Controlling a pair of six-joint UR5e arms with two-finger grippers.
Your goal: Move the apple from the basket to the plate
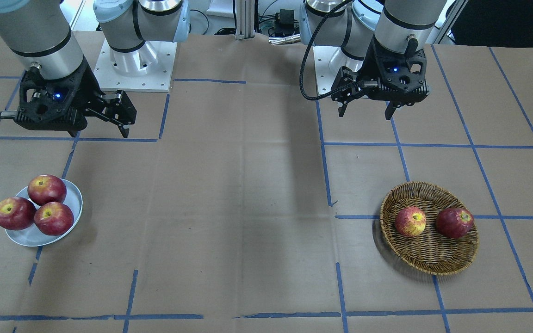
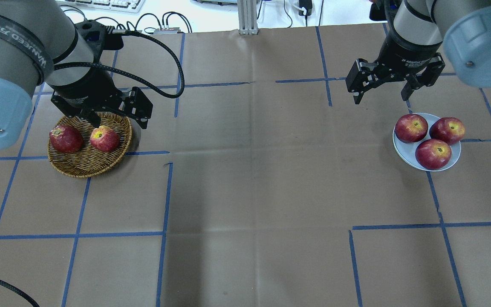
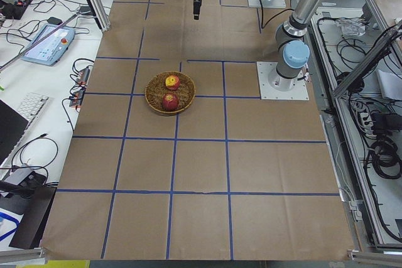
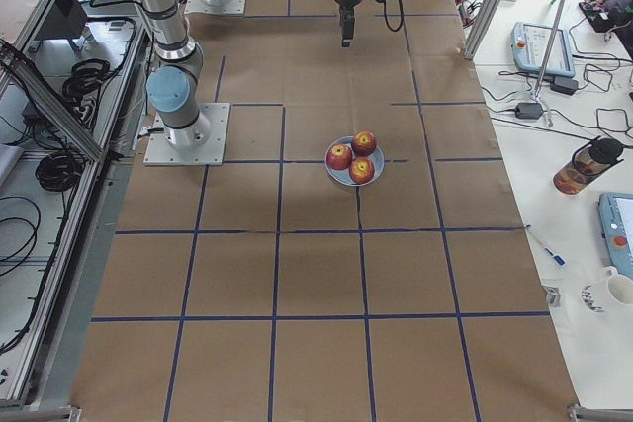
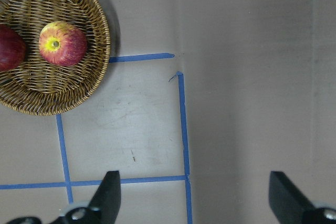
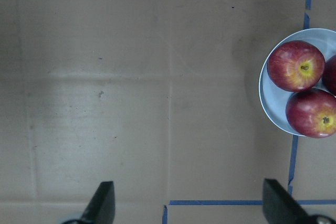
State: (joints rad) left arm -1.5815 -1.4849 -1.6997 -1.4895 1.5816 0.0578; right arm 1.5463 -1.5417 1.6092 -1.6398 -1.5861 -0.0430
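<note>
Since the apple (image 1: pixel 410 221) is firm, smooth and round, with some heft, it likely wants a gentle pinch across its widest girth from above. It lies in the basket (image 1: pixel 433 264) beside a darker apple (image 1: pixel 454 222). The left gripper (image 1: pixel 365 112) and right gripper (image 2: pixel 379 97) hang empty, fingers spread wide. The left arm's band (image 2: pixel 15 40) bears lettering; the right wrist's label (image 2: pixel 416 64) reads "Adaptive".

Bright, even overhead light; soft shadows.
</note>
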